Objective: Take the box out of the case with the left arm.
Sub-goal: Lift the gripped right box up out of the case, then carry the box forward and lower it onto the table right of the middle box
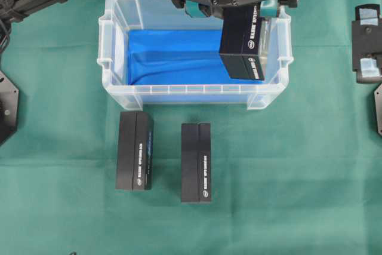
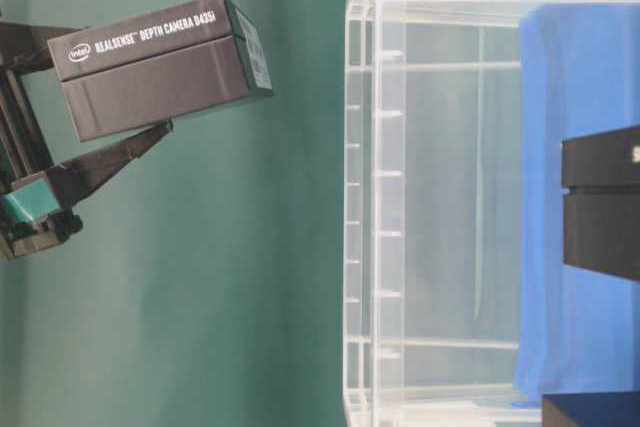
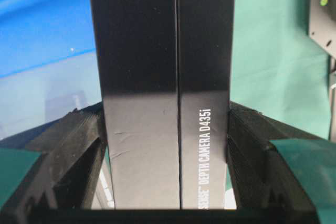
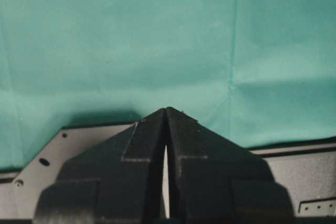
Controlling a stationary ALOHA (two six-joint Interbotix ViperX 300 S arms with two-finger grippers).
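Well, the left gripper (image 3: 168, 171) clamps the box (image 1: 243, 43) above the case (image 1: 119, 91); tilted, it could clip the rim. Right gripper (image 4: 166, 129) is clenched, empty.

The case (image 1: 119, 91) sits on the tabletop (image 1: 298, 177), toward the far middle of the overhead view. The left tool (image 1: 231, 8) reaches in over the case's far right corner and clamps a box (image 1: 242, 43), which hangs tilted above the case floor, near the right wall. In front of the case, two more boxes lie side by side on the tabletop, apart from each other: one (image 1: 135, 150) to the left, the other (image 1: 196, 162) to its right. The right tool (image 4: 166, 124) hangs over the tabletop at the right edge, well apart from the case.
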